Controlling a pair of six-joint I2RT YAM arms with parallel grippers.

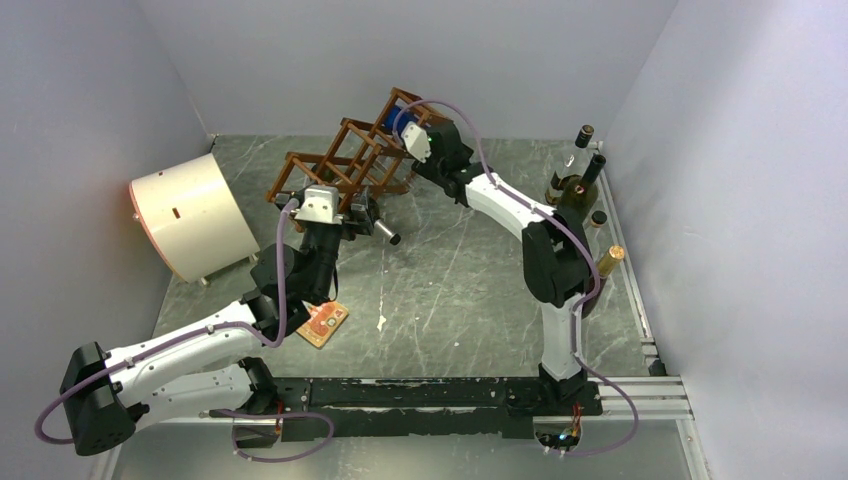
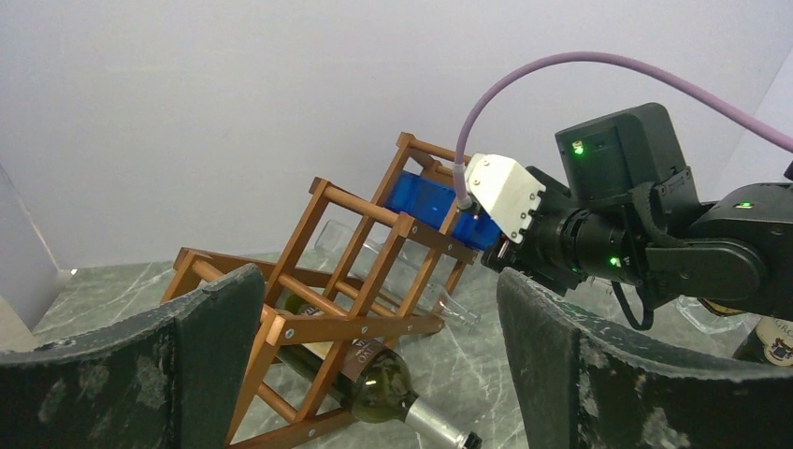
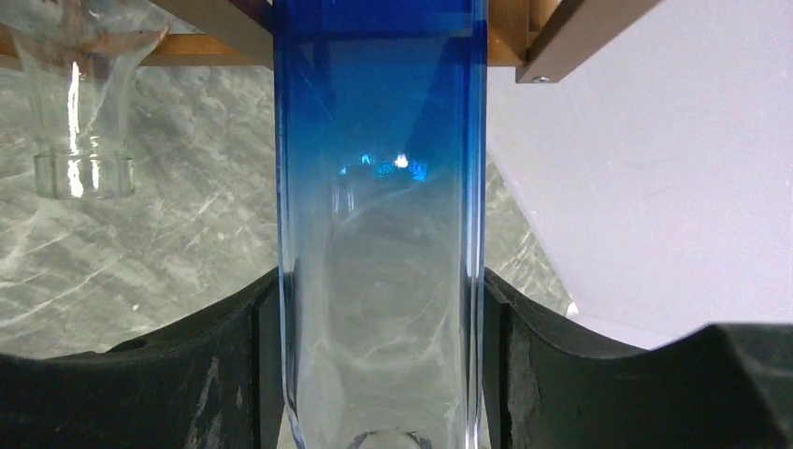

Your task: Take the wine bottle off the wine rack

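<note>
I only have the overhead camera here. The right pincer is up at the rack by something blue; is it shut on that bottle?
Observer: Yes, the right wrist view shows the right pincer with its pads flush against both sides of the blue bottle.
Operator: Anything else beside it?
Observer: A clear glass bottle lies in the wine rack next to it.
Operator: And the left pincer?
Observer: Wide open, nothing inside it.

You can pass through the bare table at frame centre; the drum blocks the left, the wine rack upper centre, standing bottles far right.
</note>
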